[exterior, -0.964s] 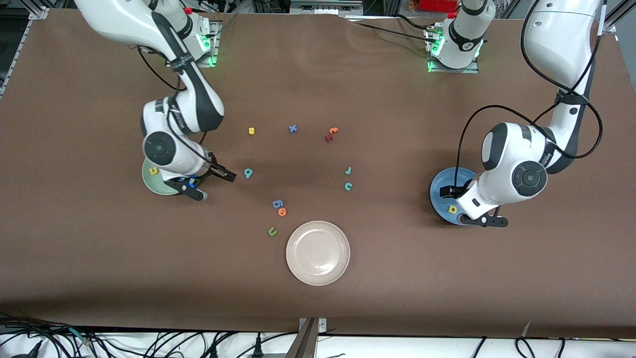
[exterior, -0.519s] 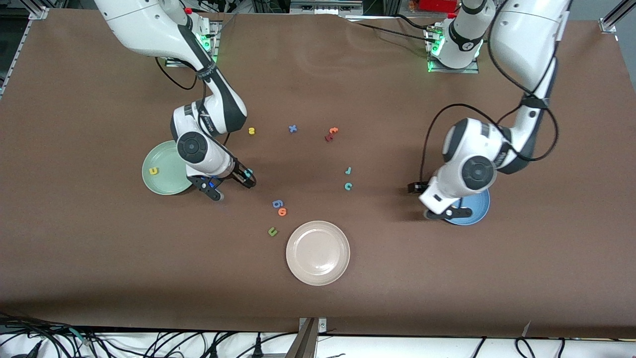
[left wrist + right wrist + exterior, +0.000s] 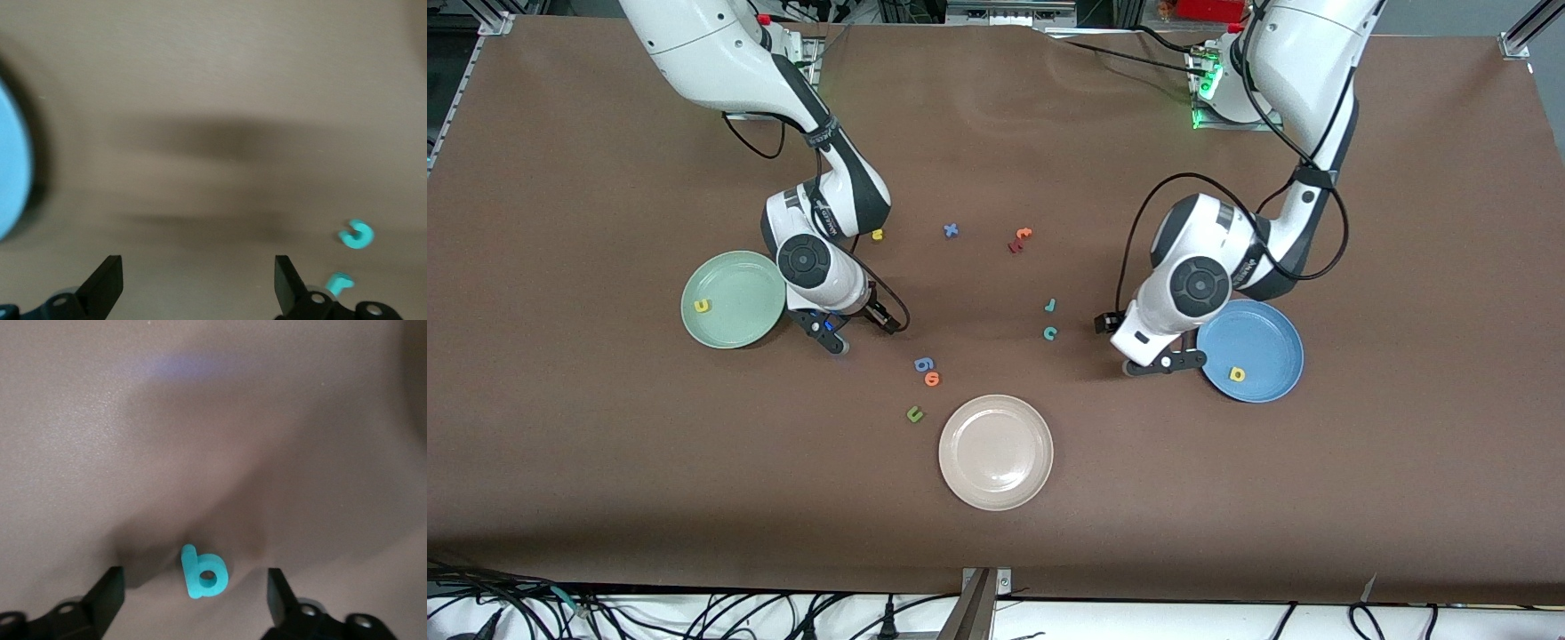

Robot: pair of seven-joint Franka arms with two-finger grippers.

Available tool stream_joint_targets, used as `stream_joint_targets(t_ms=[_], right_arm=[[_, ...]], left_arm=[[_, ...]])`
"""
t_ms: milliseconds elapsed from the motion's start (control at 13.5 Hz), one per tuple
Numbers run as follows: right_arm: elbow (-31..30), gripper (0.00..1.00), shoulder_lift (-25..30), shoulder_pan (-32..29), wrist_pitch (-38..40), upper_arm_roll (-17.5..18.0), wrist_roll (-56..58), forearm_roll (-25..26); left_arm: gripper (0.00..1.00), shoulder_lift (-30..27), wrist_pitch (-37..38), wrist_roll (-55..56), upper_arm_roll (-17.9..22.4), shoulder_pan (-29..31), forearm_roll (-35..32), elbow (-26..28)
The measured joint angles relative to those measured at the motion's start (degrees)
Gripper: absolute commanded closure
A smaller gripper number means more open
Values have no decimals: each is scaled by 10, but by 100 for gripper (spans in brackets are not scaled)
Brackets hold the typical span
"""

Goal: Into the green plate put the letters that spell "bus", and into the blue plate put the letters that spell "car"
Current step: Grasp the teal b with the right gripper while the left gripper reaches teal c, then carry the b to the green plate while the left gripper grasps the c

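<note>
Two spread fingers of the right gripper (image 3: 190,600) bracket the upright teal "b" (image 3: 203,572) on the desk (image 3: 605,427), while the left gripper (image 3: 197,287), also spread, hovers near the teal "c" (image 3: 355,235).

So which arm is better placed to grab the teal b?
Right: the right gripper hangs open just above the teal b, fingers either side. The left gripper is near the teal c.

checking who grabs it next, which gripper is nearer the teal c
Left. The left gripper hangs open just beside the teal c, toward the blue plate. The right gripper is low over the teal b, near the green plate.
</note>
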State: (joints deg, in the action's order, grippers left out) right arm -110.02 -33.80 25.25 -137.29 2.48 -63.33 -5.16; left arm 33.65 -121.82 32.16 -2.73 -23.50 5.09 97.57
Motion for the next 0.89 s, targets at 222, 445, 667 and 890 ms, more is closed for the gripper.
stream_joint_targets(t_ms=[222, 445, 667, 890], right_arm=[[-2, 18, 0, 0, 0, 0, 0, -3], [-9, 24, 3, 0, -13, 0, 0, -3], [-26, 43, 11, 0, -27, 0, 0, -4], [-35, 58, 21, 0, -30, 0, 0, -4]], left_arm=[[0, 33, 0, 42, -1, -32, 1, -31], [0, 60, -1, 66, -1, -49, 1, -63], [0, 74, -1, 68, 3, -48, 1, -84], [0, 80, -11, 72, 2, -49, 1, -90]])
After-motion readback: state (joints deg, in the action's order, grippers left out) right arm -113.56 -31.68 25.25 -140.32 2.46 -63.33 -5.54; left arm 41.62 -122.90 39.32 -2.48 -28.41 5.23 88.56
